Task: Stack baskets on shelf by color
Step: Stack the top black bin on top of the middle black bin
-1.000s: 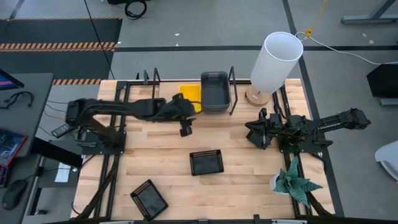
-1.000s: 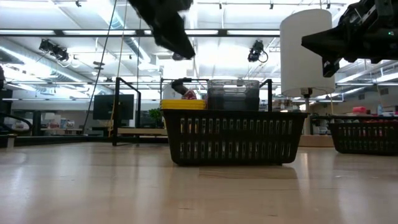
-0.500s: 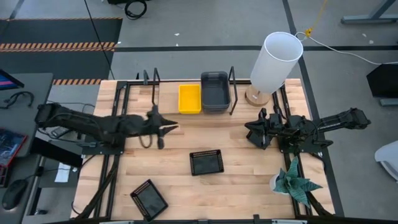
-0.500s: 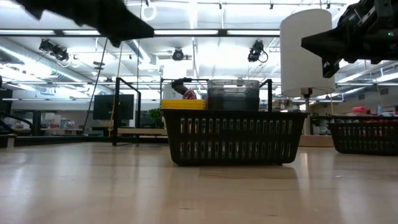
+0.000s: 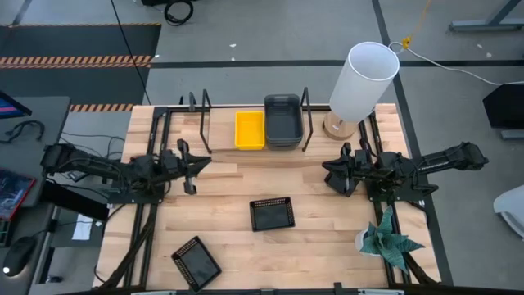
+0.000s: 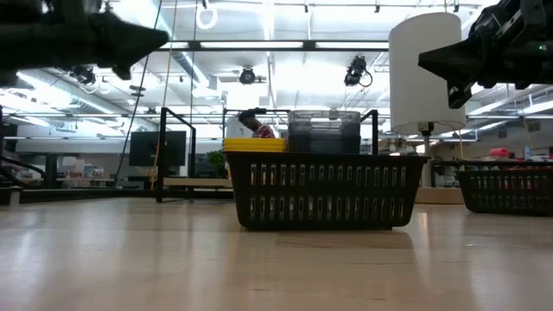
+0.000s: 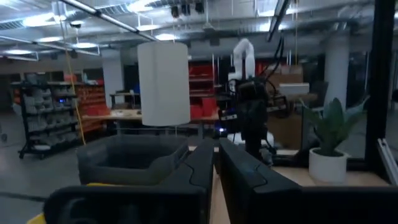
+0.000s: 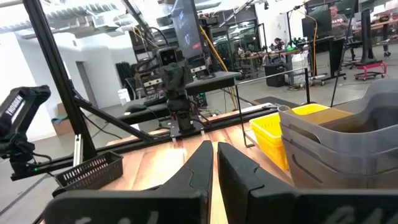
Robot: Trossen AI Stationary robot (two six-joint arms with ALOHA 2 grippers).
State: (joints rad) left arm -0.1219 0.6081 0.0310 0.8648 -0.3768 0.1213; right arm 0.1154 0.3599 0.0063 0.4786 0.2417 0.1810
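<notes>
A yellow basket (image 5: 250,129) and a stack of dark grey baskets (image 5: 282,120) stand side by side on the shelf (image 5: 205,131) at the table's far edge. One black mesh basket (image 5: 272,214) rests on its bottom mid-table, and another (image 5: 196,262) sits near the front left. My left gripper (image 5: 196,164) hangs shut and empty above the table's left part, clear of every basket. My right gripper (image 5: 332,176) hangs shut and empty at the right, level with the shelf's right end.
A tall white cylinder (image 5: 360,82) stands at the back right beside the shelf. A small potted plant (image 5: 389,238) stands at the front right. Bare wood lies between the two grippers and the middle black basket (image 6: 324,190).
My left gripper has drawn back from the yellow basket on the shelf toward the table's left edge, staying high above the table. The yellow basket stays on the shelf beside the grey stack.
</notes>
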